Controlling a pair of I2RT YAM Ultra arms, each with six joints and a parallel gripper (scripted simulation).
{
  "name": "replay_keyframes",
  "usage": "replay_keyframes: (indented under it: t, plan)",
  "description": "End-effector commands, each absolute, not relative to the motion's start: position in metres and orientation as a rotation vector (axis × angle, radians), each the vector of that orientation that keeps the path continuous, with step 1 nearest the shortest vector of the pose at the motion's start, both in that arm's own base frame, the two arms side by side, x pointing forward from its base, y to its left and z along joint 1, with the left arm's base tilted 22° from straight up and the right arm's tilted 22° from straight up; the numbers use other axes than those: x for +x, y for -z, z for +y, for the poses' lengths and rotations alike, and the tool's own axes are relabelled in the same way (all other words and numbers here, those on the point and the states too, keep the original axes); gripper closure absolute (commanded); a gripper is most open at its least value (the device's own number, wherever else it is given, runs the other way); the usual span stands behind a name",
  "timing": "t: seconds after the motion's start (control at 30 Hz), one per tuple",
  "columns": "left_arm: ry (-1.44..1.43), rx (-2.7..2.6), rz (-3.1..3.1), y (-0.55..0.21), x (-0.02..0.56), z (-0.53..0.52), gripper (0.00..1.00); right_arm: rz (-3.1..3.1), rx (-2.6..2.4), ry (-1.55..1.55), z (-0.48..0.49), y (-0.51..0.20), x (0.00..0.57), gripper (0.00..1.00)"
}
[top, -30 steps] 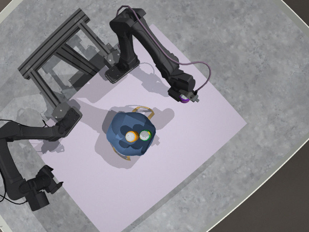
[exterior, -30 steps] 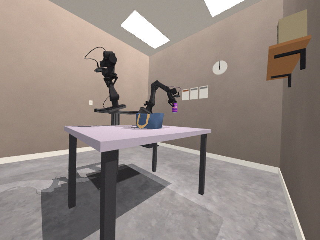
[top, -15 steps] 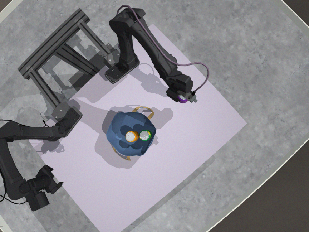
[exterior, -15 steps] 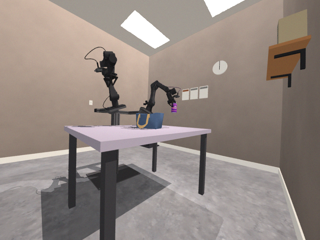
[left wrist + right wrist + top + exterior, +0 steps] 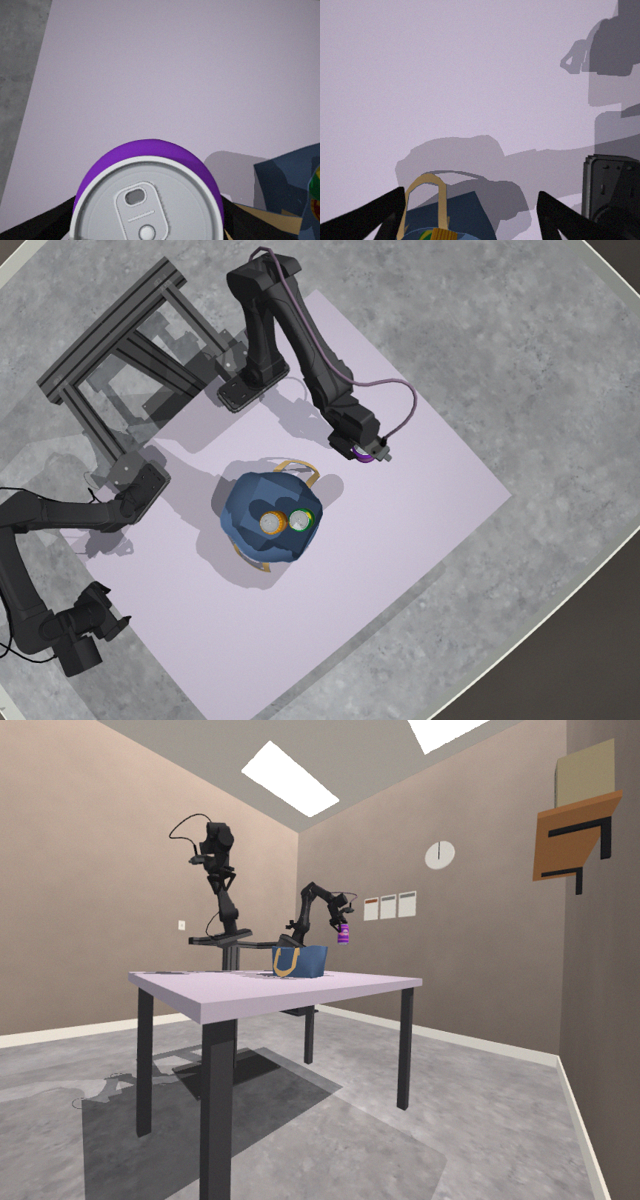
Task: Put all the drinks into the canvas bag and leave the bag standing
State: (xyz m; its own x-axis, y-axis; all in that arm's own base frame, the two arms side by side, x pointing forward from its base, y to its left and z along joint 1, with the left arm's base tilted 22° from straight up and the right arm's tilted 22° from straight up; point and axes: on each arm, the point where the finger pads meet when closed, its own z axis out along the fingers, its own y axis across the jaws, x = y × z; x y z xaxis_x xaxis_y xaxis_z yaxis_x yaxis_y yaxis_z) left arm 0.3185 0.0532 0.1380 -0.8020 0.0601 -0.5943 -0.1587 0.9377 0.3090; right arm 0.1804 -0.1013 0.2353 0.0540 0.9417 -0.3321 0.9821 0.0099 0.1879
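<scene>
1. Purple can (image 5: 364,456) (image 5: 343,933) (image 5: 148,200): held upright above the worktop (image 5: 392,550) (image 5: 247,991) (image 5: 148,74) (image 5: 431,74), outside the bag. In the top view it lies inward of the upper-right edge, between the top and right corners.
2. Left gripper (image 5: 364,450) (image 5: 340,925) (image 5: 148,212): fingers part-open to the can's width and closed against its sides.
3. Canvas bag (image 5: 255,486) (image 5: 310,962) (image 5: 275,185) (image 5: 472,211): stands inward of all worktop edges, walls up.
4. Orange can (image 5: 270,523) (image 5: 444,235) and green can (image 5: 299,520) (image 5: 315,187) (image 5: 426,235): inside the bag, just beside each other, lids up. Contact with the bag floor cannot be confirmed.
5. View differences: the top view shows both lids in the bag; the exterior view hides these cans behind the wall but shows the purple can's height above the worktop. The left wrist view shows its pull tab.
6. Left arm (image 5: 304,338) (image 5: 304,911): reaches from the upper-left edge, elbow raised, gripper downward.
7. Right arm (image 5: 20,570) (image 5: 227,908): folded outside the lower-left edge. Right gripper (image 5: 119,604) (image 5: 221,887) (image 5: 472,191): fingers wide apart, holding nothing.
</scene>
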Motion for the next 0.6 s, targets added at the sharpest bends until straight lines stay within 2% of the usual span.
replay_keyframes:
  t: [0.0,0.57]
  plan:
    - [-0.466,-0.123,2.386,-0.150,0.317,0.045,0.30,1.906,1.949,0.146,-0.101,-0.240,0.180,0.14]
    - [-0.452,-0.085,2.404,-0.130,0.306,0.010,0.30,1.906,1.949,0.146,-0.101,-0.240,0.180,0.14]
